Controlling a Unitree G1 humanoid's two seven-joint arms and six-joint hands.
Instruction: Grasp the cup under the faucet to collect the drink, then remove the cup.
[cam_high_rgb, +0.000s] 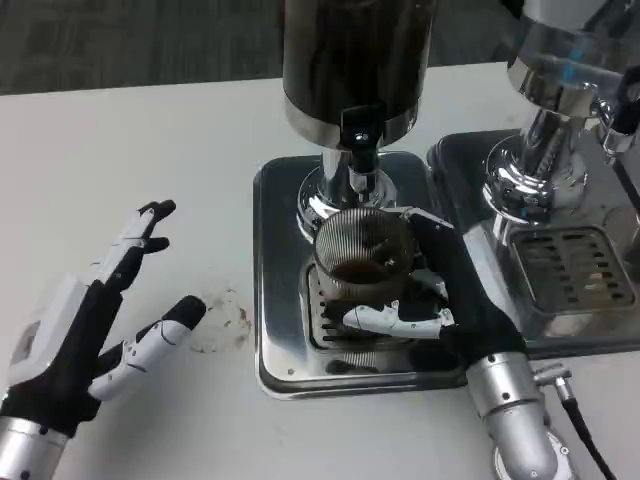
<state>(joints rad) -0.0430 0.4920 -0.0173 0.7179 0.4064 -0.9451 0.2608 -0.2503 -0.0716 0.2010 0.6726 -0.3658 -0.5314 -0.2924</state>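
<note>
1. In the head view, your right hand (420, 295) reaches in from the lower right and holds the cup (364, 258). Its white fingers (385, 318) wrap across the cup's near side, low by the base, while another part of the hand lies along the cup's right side up near the rim.
2. The cup is a clear ribbed one. It stands upright on the grate of the drip tray (275, 300), right below the faucet (360, 135) of the dark dispenser (355, 60). You can see dark drink inside it, lying well below the rim.
3. Your left hand (95, 320) rests over the white table (130, 150), well apart from the tray on the left. Its fingers are spread wide and it holds nothing. The upper fingers point toward the tray; the lower ones lie close to a faint reddish stain (225, 320) on the table.
4. On the right you can see a second, chrome dispenser (550, 120) standing on its own tray, just beside the first tray. Its slotted grate (570, 265) lies to the right of your right hand.
</note>
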